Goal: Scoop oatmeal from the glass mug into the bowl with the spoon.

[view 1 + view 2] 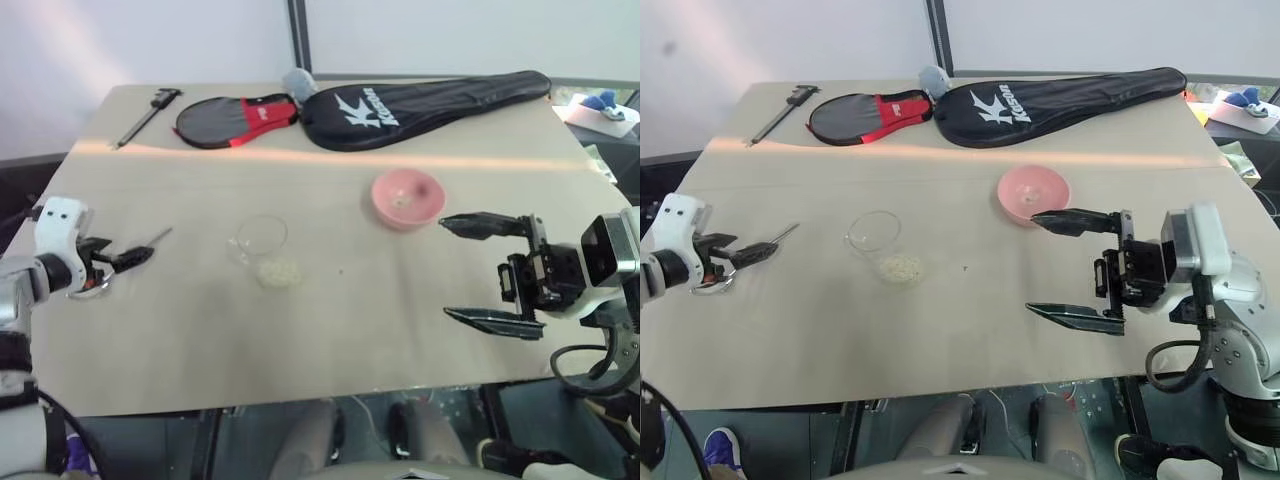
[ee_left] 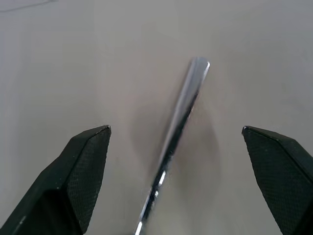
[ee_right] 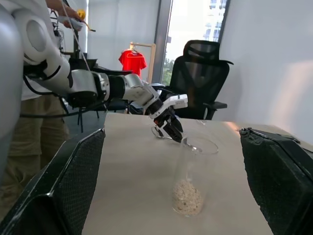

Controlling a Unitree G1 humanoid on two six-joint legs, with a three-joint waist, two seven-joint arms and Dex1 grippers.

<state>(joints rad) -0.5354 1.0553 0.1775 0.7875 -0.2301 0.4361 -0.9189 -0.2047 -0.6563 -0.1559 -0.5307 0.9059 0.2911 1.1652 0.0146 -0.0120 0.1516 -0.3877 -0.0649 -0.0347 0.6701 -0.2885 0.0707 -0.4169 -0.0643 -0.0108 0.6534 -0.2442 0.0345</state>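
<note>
Now the left gripper (image 2: 176, 142) hangs with jaws apart around the spoon (image 2: 181, 127), left of the glass mug (image 1: 262, 237). It should close squarely on the handle. The right gripper (image 1: 492, 270) jaws are apart too.

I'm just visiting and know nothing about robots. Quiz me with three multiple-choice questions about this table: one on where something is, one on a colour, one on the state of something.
1. Where does the spoon lie?
A. inside the bowl
B. flat on the table, in front of the left gripper
C. inside the glass mug

2. What colour is the bowl?
A. pink
B. blue
C. black

3. How do the right gripper's fingers stand?
A. shut on the spoon
B. shut on the glass mug
C. spread wide with nothing between them

Answers:
1. B: the left wrist view shows the spoon's handle on the bare table between the spread fingers of the left gripper.
2. A: the bowl is pink, standing beyond the glass mug with its oatmeal.
3. C: the two black fingers of the right gripper stand far apart, holding nothing.
</note>
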